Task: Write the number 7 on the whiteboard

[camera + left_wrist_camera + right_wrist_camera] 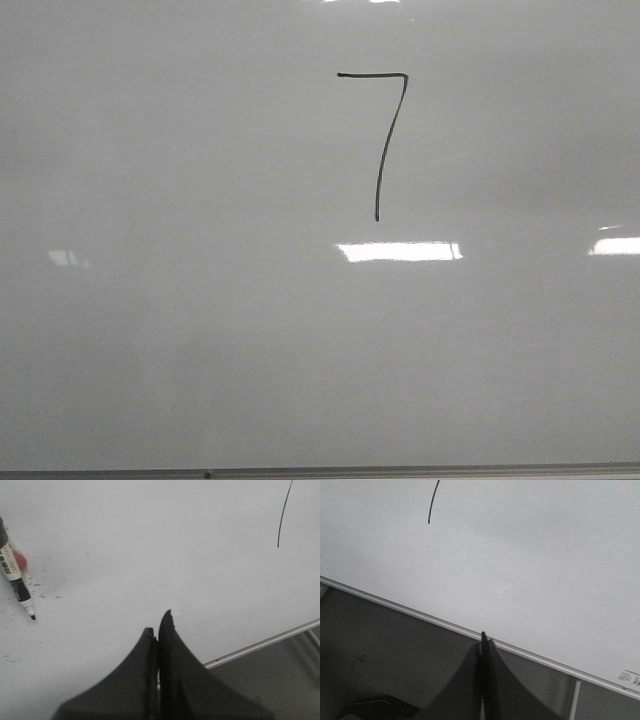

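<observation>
- Whiteboard point(150, 330): one, glossy and pale grey-white, filling the front view, with a thin metal edge strip point(400, 470) along its near side and several bright glare patches point(400, 251).
- Number 7 point(385, 140): one, a thin black stroke in the upper middle of the board in the front view, with a short top bar and a long, slightly curved downstroke that ends just above the largest glare patch. Only the lower end of the downstroke shows in each wrist view.
- Marker point(17, 582): one, seen only in the left wrist view, lying uncapped on the whiteboard with its black tip pointing toward the edge strip; a small red thing beside it is too blurred to identify, and faint dark smudges mark the board around it.
- Arms: neither shows in the front view. The left wrist looks out over the board from just inside the edge strip; the right wrist sits off the board, above the dark grey surface point(380, 645) beside the strip.
- Left end effector point(156, 627): clenched, the two dark fingers pressed together, grasping nothing, well apart from the marker.
- Right end effector point(483, 642): clenched too, fingers meeting in a thin seam, empty, its tips lined up with the edge strip.
</observation>
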{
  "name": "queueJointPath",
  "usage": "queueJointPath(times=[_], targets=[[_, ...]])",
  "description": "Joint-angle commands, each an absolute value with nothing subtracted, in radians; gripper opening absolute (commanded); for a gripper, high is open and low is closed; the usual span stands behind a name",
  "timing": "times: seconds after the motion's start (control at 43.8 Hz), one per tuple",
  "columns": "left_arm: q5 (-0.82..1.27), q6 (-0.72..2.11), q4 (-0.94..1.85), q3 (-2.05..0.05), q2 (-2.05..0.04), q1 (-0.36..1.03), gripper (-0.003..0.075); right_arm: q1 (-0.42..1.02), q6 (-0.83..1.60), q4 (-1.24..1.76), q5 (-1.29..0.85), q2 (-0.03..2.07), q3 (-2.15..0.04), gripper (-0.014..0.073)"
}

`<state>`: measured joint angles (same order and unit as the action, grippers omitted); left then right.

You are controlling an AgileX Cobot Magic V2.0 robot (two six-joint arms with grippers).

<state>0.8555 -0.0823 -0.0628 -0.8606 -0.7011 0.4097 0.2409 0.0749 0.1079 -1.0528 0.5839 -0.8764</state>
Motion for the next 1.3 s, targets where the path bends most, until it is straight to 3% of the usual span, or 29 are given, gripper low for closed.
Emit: queueJointPath(times=[0.0, 0.366, 0.503, 0.868, 1.051, 1.28], targets=[[0.783, -0.093, -0.069, -0.886, -0.701, 0.418, -0.0020, 0.235, 0.076, 0.104, -0.990, 0.586, -0.899, -0.0068], [0.779, -0.093, -0.069, -0.879, -0.687, 0.416, -0.0020, 0.235, 0.076, 0.104, -0.990, 0.586, -0.899, -0.0068], [0.724, -0.066, -0.111, -0.830, -0.615, 0.334, -0.0021, 0.235, 0.076, 0.104, -0.991, 0.586, -0.899, -0.0068], [0.237, -0.066, -0.066, -0.309, -0.202, 0.057, -0.0020, 0.235, 0.076, 0.104, -0.991, 0.586, -0.899, -0.0068], [0.074, -0.066, -0.066, -0.086, -0.020, -0.003, -0.0020, 0.235, 0.076, 0.104, -0.991, 0.586, -0.899, -0.0068], [-0.036, -0.066, -0.066, 0.020, 0.019, -0.005, -0.0021, 0.235, 0.076, 0.104, -0.991, 0.586, -0.899, -0.0068]])
